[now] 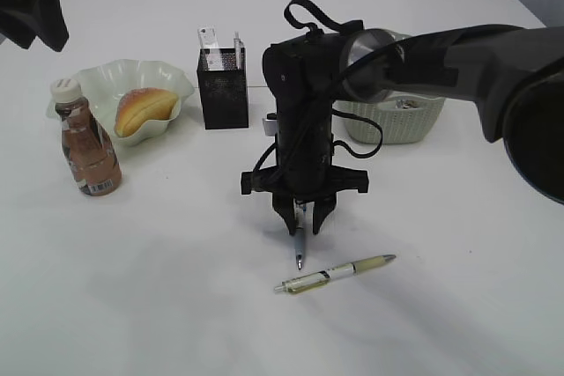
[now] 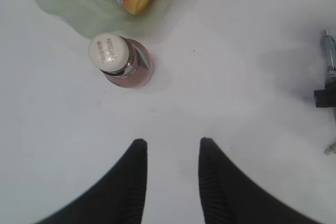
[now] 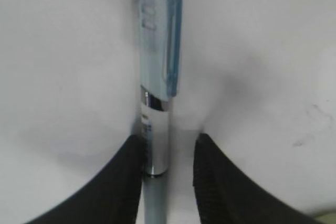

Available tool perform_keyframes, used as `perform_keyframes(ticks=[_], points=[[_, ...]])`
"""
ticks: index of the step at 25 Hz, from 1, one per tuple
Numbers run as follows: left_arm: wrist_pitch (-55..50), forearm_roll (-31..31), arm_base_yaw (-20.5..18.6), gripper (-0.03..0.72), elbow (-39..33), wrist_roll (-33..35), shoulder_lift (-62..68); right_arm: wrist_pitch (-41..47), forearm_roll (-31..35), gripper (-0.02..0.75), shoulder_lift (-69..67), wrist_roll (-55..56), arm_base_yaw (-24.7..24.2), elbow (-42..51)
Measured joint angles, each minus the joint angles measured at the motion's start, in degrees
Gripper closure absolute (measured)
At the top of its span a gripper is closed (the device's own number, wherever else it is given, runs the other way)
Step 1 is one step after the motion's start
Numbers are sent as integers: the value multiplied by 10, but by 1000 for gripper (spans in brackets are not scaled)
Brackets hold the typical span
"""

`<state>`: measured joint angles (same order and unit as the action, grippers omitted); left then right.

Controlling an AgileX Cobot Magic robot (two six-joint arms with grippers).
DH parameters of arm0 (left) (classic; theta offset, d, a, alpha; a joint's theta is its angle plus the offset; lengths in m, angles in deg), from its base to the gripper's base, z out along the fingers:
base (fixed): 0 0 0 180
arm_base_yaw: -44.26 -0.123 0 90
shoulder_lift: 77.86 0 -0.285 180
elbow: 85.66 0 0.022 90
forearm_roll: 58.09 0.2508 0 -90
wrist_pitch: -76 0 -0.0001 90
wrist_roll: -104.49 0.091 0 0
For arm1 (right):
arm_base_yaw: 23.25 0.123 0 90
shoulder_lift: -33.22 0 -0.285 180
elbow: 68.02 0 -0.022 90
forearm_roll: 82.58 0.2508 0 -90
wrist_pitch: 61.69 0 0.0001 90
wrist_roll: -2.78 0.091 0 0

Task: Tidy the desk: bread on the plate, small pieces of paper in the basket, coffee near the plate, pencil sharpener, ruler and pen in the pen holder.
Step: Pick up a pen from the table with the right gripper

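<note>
The black mesh pen holder [image 1: 223, 88] stands near the middle of the white table [image 1: 132, 305], with a ruler [image 1: 209, 43] and another slim white item sticking up out of it. To its left sits the pale green wavy plate [image 1: 106, 81] with the bread [image 1: 144, 108] lying on it, and just beyond that plate, at its front left, the coffee bottle [image 1: 86, 147] stands upright with its white cap on. To the holder's right, partly behind the arm, is the white woven basket [image 1: 414, 121] with small scraps inside.

In front of the holder, the right gripper [image 1: 304, 220] points straight down, its jaws narrowed around a light blue pen [image 3: 156, 87]; the left pad touches the barrel, while a slight gap shows on the other side. The pen lies flat on the table. Just ahead of it, farther from the holder, a yellow-green pen [image 1: 335, 274] lies flat.

The left gripper [image 2: 172, 156] hovers over bare table near the coffee bottle, jaws partly apart and holding nothing.
</note>
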<state>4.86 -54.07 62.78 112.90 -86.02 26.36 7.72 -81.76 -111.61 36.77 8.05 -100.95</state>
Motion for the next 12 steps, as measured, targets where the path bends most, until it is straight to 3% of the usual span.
perform_keyframes(ticks=[7, 12], points=[[0, 0, 0, 444, 0, 0, 0, 0, 0, 654, 0, -5, 0, 0], [0, 0, 0, 444, 0, 0, 0, 0, 0, 680, 0, -16, 0, 0]])
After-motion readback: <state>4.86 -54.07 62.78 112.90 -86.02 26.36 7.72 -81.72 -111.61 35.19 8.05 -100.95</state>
